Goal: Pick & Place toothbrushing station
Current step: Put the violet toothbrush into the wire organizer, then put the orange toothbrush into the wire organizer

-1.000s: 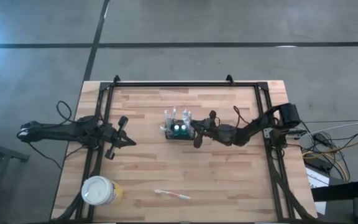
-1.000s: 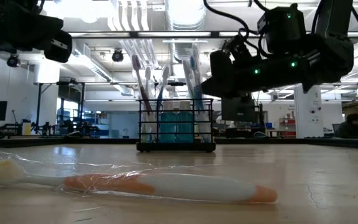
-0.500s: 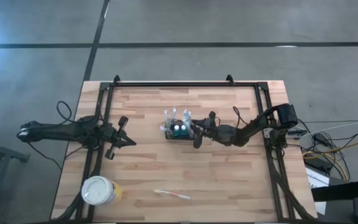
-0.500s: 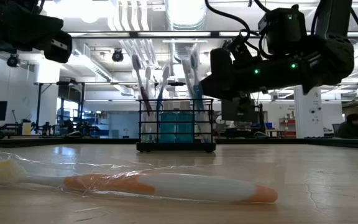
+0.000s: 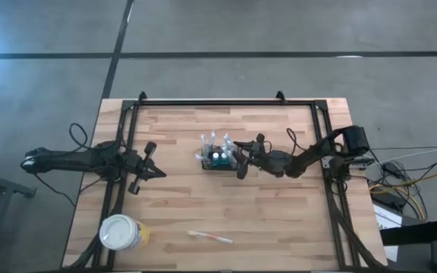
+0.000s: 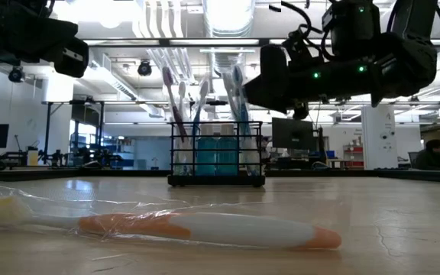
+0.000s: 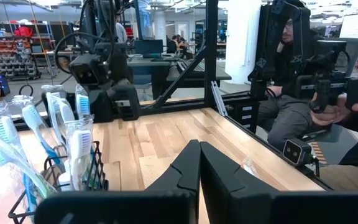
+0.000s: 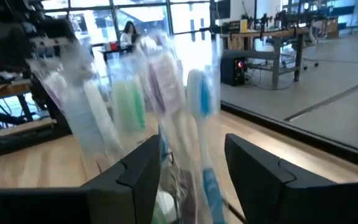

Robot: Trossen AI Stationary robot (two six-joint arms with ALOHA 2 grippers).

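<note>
High view: right claw (image 5: 238, 158) now parted beside caddy (image 5: 217, 158).

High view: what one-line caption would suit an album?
Right gripper open beside the toothbrush caddy; left gripper waits shut.

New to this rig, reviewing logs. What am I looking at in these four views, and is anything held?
Two robot arms work at a wooden table. One camera looks straight down, one sits at table height, and one rides on each wrist. The black wire caddy of wrapped toothbrushes stands mid-table. The right hand is at its side with fingers open, brushes between them but not gripped. The left hand waits apart, shut and empty. Near the front edge lie a white-lidded yellow cup and one loose wrapped toothbrush. Nothing is held.
</note>
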